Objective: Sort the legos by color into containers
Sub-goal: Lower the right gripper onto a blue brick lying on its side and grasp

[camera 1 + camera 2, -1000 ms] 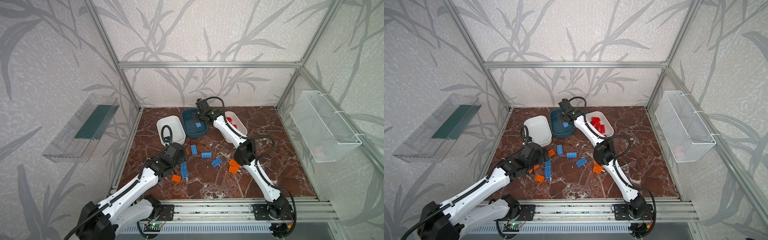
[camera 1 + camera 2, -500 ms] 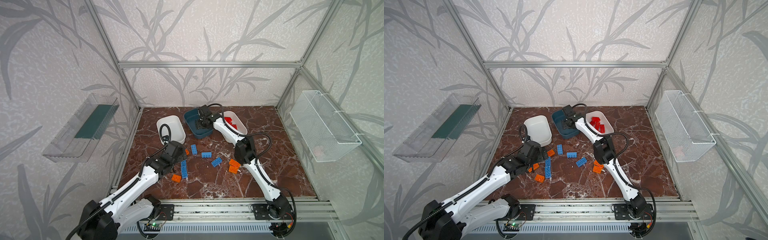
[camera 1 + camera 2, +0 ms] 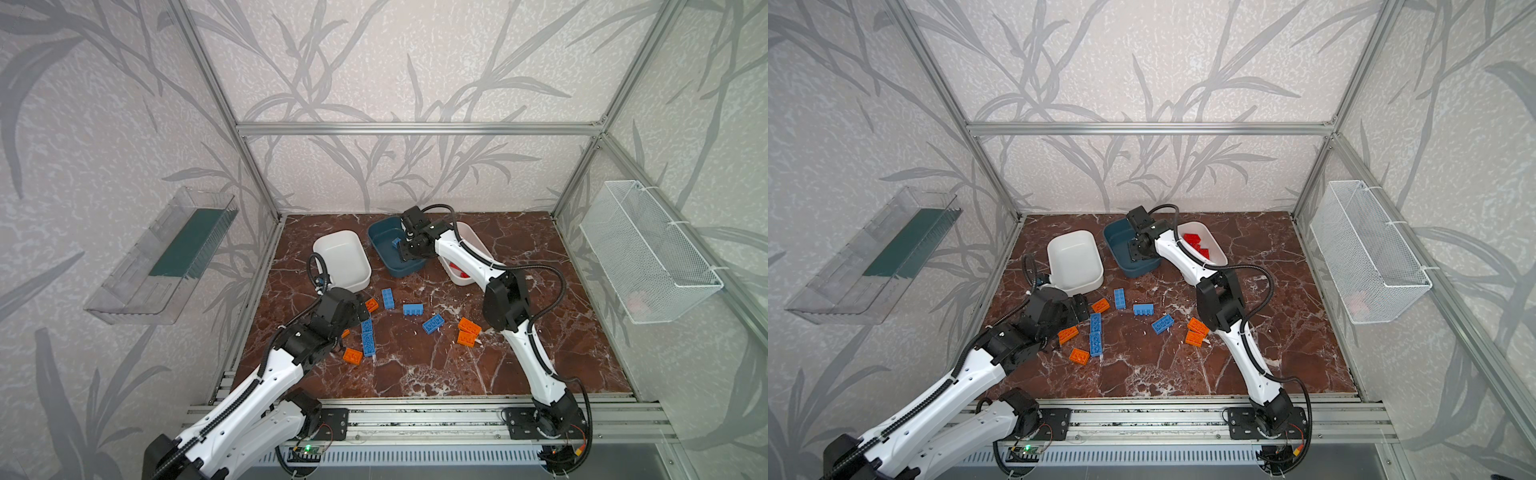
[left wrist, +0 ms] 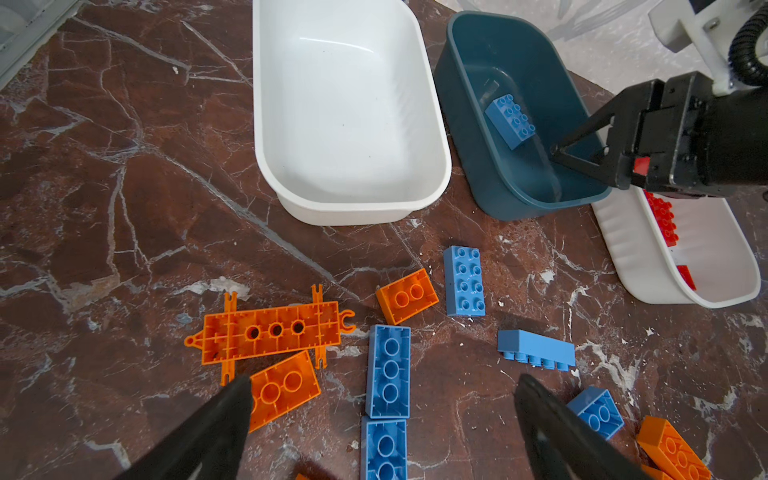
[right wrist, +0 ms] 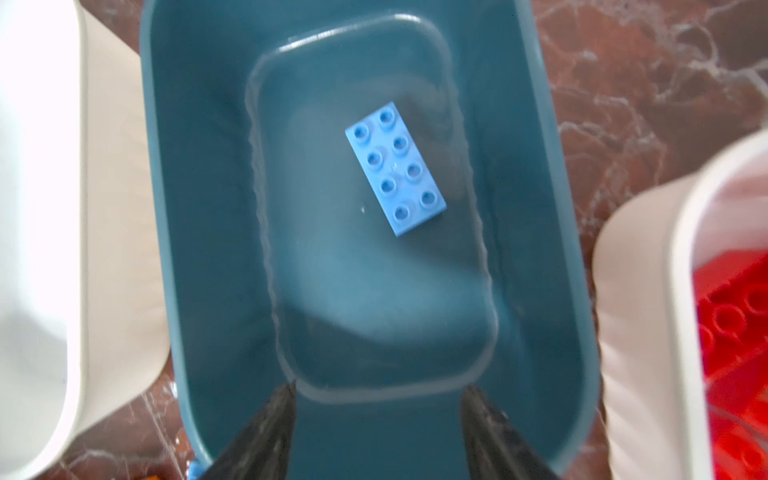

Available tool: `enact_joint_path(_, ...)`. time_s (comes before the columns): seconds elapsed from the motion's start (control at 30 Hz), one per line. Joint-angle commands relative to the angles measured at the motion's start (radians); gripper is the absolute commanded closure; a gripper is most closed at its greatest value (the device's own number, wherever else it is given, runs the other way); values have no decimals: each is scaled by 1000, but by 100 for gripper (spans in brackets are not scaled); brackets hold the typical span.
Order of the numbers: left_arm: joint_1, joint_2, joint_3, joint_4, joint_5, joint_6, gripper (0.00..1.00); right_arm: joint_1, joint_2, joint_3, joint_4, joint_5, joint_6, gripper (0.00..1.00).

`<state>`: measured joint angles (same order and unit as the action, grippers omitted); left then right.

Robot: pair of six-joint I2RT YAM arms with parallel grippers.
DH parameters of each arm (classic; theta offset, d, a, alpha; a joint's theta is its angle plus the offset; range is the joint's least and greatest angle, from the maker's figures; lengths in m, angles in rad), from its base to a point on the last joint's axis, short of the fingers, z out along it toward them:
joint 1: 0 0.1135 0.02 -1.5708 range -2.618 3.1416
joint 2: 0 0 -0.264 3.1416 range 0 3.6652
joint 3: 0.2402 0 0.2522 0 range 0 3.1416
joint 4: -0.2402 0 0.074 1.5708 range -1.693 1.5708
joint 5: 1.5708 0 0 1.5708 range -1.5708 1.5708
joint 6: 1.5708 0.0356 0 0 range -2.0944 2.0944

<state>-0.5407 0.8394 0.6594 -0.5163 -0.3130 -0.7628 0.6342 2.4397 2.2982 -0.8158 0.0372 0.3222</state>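
The dark teal tub [image 5: 208, 249] holds one blue brick [image 5: 395, 168], studs up. My right gripper [image 5: 378, 388] hangs open and empty over the tub's near end [image 3: 409, 253]. An empty white tub [image 4: 345, 104] stands left of the teal one. The white tub [image 3: 1219, 253] to its right holds red bricks [image 3: 1196, 243]. My left gripper [image 4: 382, 380] is open above two blue bricks [image 4: 388, 370] lying end to end, hollow side up. An orange brick [image 4: 284, 388] sits by its left finger. Loose blue [image 3: 413, 309] and orange legos [image 3: 469, 326] lie on the floor.
A flat orange plate [image 4: 270, 332] lies among the bricks near my left gripper. A clear wall tray [image 3: 166, 257] hangs on the left wall and a white wire mesh basket [image 3: 648, 257] on the right. Aluminium rails [image 3: 415, 409] edge the front of the marble floor.
My right gripper has drawn back from the far end of the teal tub to its near end, and its jaws have narrowed. The left arm has barely moved.
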Motion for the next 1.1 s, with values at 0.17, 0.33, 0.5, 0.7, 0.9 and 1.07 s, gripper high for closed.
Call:
enact_joint_path(0.17, 4, -99, -33, -61, 21, -25, 3, 38, -189, -212, 20, 36, 1, 39)
enact_joint_path(0.33, 5, -106, -38, -65, 108, -16, 3, 74, -335, -402, 52, 34, 25, 35)
enact_joint_path(0.5, 2, -117, -59, -54, 179, -33, 3, 139, -482, -612, 71, 77, 51, 26)
enact_joint_path(0.7, 1, -172, -94, -74, 207, -46, 3, 201, -611, -838, 111, 73, 118, 23)
enact_joint_path(0.9, 0, -234, -124, -114, 215, -76, 3, 250, -622, -919, 164, 46, 184, 19)
enact_joint_path(1.07, 1, -282, -144, -134, 222, -94, 3, 265, -591, -923, 190, 58, 249, 17)
